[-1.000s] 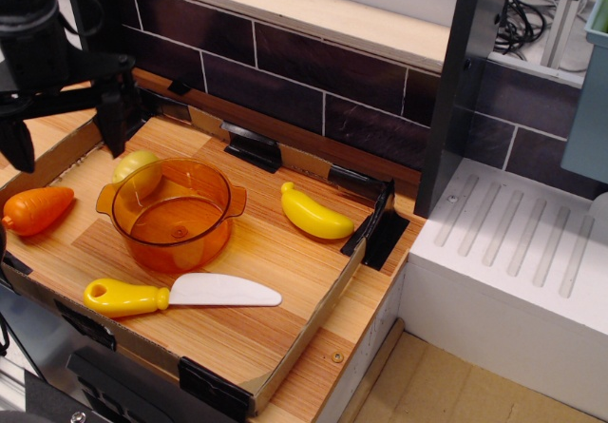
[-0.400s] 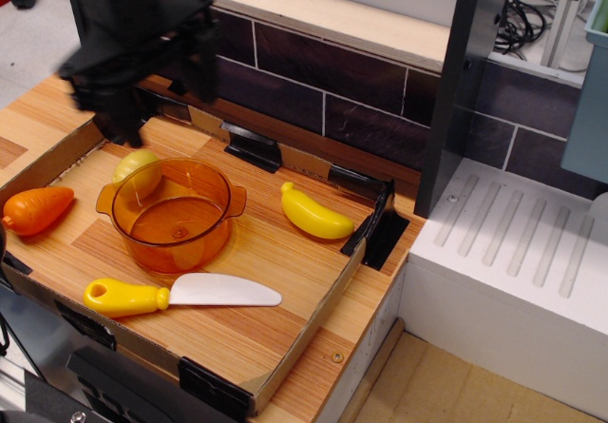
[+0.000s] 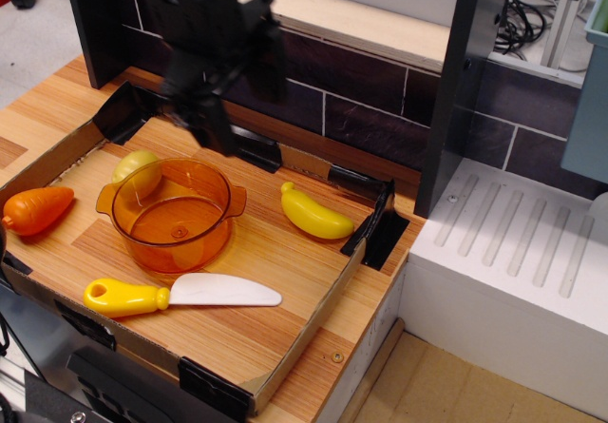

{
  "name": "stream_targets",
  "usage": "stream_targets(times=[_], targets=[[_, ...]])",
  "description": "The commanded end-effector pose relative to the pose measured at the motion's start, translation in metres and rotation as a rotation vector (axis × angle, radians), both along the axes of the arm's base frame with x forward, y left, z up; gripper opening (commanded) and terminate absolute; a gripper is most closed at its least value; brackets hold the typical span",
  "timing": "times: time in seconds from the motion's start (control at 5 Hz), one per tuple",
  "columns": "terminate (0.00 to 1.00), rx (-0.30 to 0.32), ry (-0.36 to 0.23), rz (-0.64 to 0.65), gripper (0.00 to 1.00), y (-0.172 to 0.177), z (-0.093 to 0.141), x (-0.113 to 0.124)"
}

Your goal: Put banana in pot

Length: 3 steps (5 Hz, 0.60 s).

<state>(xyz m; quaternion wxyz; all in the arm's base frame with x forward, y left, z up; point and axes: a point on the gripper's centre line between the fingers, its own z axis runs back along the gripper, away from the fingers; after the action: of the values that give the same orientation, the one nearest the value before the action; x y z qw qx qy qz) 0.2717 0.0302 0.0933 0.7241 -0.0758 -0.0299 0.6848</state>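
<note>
The yellow toy banana [image 3: 314, 214] lies on the wooden board [image 3: 275, 280], to the right of the pot and apart from it. The translucent orange pot [image 3: 173, 213] stands upright and empty at the board's left middle. My black gripper [image 3: 239, 100] hangs blurred above the board's back edge, behind the pot and up and left of the banana. Its fingers [image 3: 215, 126] are spread and hold nothing.
A yellow-handled white knife [image 3: 180, 293] lies in front of the pot. An orange carrot [image 3: 36, 209] is at the far left and a pale round fruit [image 3: 135, 169] touches the pot's back left. The tile wall [image 3: 361, 100], a dark post [image 3: 464, 90] and a white drainer [image 3: 513, 252] bound the right.
My gripper has swept from the far left to the right along the back of the board, closer to the banana. The toys have not moved.
</note>
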Motion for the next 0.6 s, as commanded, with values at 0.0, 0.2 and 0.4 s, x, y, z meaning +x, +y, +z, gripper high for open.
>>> stream_targets(times=[0.0,0.2,0.4], targets=[[0.00,0.038,-0.016,0.008,1.00,-0.026,-0.025,0.024],[0.00,0.080,0.004,-0.020,1.00,-0.039,-0.047,0.026],[0.00,0.094,0.019,-0.023,1.00,-0.049,-0.059,0.026]])
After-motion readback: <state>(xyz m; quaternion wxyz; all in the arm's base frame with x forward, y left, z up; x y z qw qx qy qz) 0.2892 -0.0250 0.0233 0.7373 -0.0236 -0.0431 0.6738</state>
